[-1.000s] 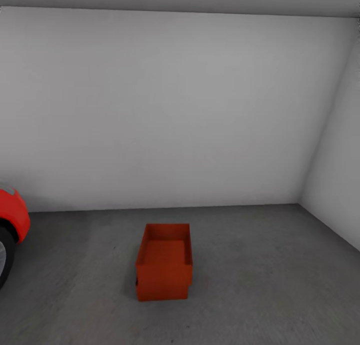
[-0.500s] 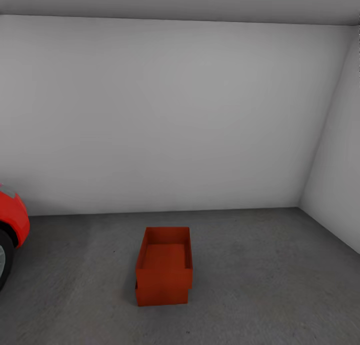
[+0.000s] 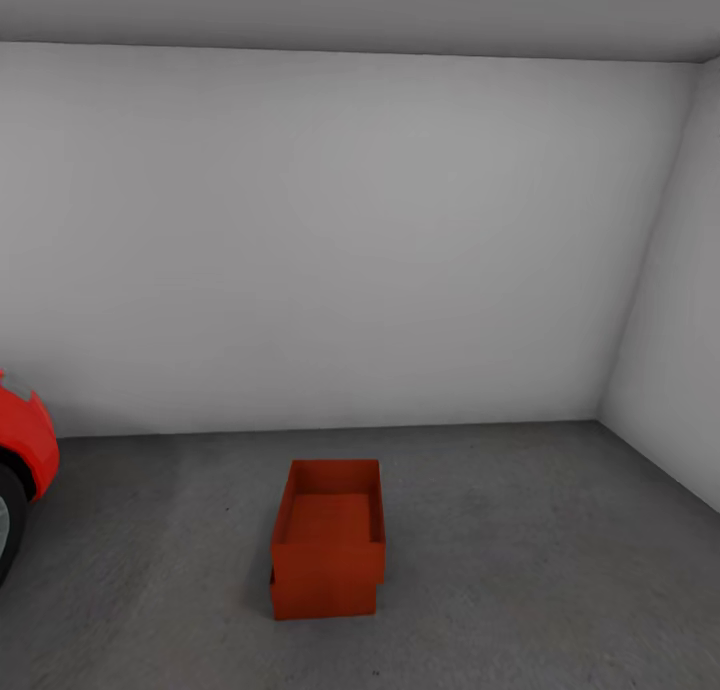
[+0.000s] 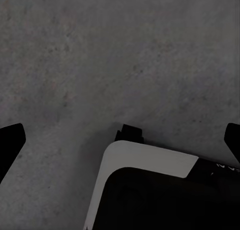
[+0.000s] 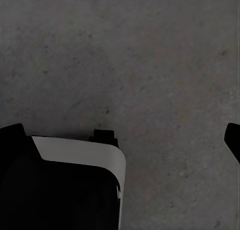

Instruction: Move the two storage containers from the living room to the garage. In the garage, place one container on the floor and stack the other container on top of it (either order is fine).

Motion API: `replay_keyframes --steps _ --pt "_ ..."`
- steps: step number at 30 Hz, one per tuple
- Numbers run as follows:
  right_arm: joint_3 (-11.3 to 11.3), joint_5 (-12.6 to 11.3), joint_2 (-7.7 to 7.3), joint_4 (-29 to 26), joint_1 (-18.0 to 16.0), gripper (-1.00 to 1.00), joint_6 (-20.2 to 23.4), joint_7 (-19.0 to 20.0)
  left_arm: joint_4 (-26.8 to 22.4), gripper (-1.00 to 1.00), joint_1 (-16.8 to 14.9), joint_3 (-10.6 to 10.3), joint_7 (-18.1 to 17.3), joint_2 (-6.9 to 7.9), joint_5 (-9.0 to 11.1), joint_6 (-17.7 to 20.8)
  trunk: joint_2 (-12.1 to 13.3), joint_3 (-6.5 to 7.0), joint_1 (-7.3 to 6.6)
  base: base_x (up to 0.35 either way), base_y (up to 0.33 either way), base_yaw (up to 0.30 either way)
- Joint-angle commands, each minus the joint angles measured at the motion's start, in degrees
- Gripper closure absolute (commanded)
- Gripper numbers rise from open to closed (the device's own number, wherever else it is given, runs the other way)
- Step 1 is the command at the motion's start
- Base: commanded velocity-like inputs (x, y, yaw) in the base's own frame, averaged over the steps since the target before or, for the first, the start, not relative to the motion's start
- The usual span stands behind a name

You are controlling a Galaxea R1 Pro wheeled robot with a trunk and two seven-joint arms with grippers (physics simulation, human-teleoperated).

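Note:
In the garage, the two storage containers stand stacked in the middle of the head view. The upper orange-red bin (image 3: pixel 328 525) sits on the lower bin (image 3: pixel 325 600), which rests on the grey concrete floor (image 3: pixel 530 560). No arm is near them. My left gripper (image 4: pixel 120 140) hangs open over bare concrete, one dark fingertip (image 4: pixel 10 144) at each side of the left wrist view. My right gripper (image 5: pixel 122 137) is open too, with its fingertips (image 5: pixel 234 140) spread wide and nothing between them.
A red car's nose and wheel (image 3: pixel 22 450) stand at the left edge. A white back wall (image 3: pixel 340 240) and a right side wall (image 3: pixel 672 370) close the corner. My white-and-black base (image 4: pixel 150 190) shows under the wrists.
The whole head picture has slid down a little, so the camera has moved. The stacked bins and the car keep their places on the floor.

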Motion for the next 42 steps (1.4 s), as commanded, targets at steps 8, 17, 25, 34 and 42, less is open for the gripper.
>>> replay_keyframes --steps 8,17,25,34,42 --pt "0.5 1.8 -0.16 0.2 -0.1 -1.00 -0.1 0.1 0.0 -1.00 0.0 -0.5 0.1 -0.01 0.5 0.0 0.0 -0.04 0.00 0.000 0.000 0.000" --pt "0.5 3.5 0.15 0.2 -0.1 -1.00 -0.2 0.2 0.0 -1.00 0.0 -0.5 0.1 -0.01 0.5 0.0 0.0 -0.04 0.00 0.000 0.000 0.000" --pt "0.5 3.6 0.23 0.2 -0.1 -1.00 -0.2 0.2 0.0 -1.00 0.0 -0.5 0.1 -0.01 0.5 0.0 0.0 0.25 0.00 0.000 0.000 0.091" --pt "0.5 3.5 0.23 0.2 -0.1 -1.00 -0.2 0.2 0.0 -1.00 0.0 -0.5 0.1 -0.01 0.5 0.0 0.0 0.71 0.00 0.000 0.000 0.106" --pt "0.5 3.5 0.16 0.2 -0.1 -1.00 -0.2 0.2 -0.2 -1.00 0.0 -0.5 0.2 0.11 0.1 -0.1 0.0 0.76 0.00 0.000 0.000 0.016"
